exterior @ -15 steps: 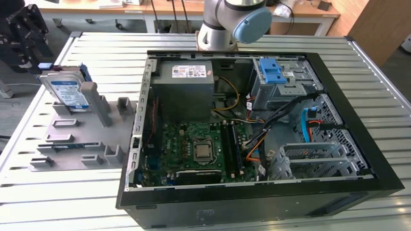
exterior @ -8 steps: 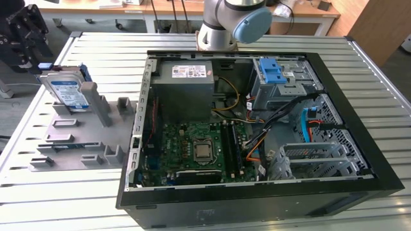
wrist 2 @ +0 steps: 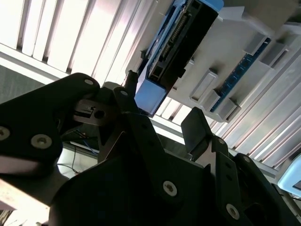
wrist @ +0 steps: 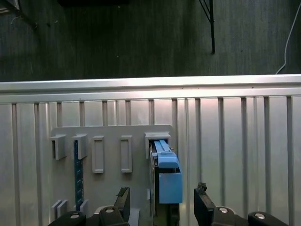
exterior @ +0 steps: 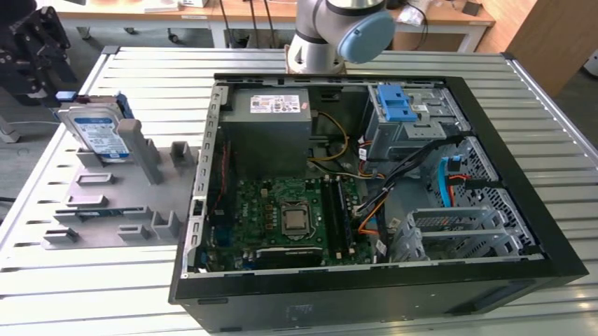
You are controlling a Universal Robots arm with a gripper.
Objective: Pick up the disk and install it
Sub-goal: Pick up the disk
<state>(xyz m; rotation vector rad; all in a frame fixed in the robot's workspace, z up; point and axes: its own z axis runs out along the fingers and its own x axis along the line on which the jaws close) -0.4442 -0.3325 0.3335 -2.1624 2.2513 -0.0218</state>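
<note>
The disk (exterior: 98, 133) stands on edge in a grey slotted holder (exterior: 112, 203) at the exterior view's left, its white-and-blue label facing the camera. In the first wrist view the disk (wrist: 165, 176) shows edge-on with its blue rail, rising from the holder (wrist: 110, 146). My black gripper (exterior: 45, 73) hangs just beyond the disk's far end. It is open (wrist: 162, 197), with one finger (wrist: 123, 197) on each side of the disk and a gap to each. In the second wrist view the disk (wrist 2: 176, 42) lies just past the open gripper (wrist 2: 164, 113).
An open computer case (exterior: 201, 210) lies on the slatted metal table (exterior: 150, 70), with a grey power-supply box (exterior: 271, 119), motherboard (exterior: 285, 213) and a blue latch on the drive bay (exterior: 397, 105). A thin blue-green strip (wrist: 76, 169) stands in another holder slot. The table edge (wrist: 150, 84) runs close beside the holder.
</note>
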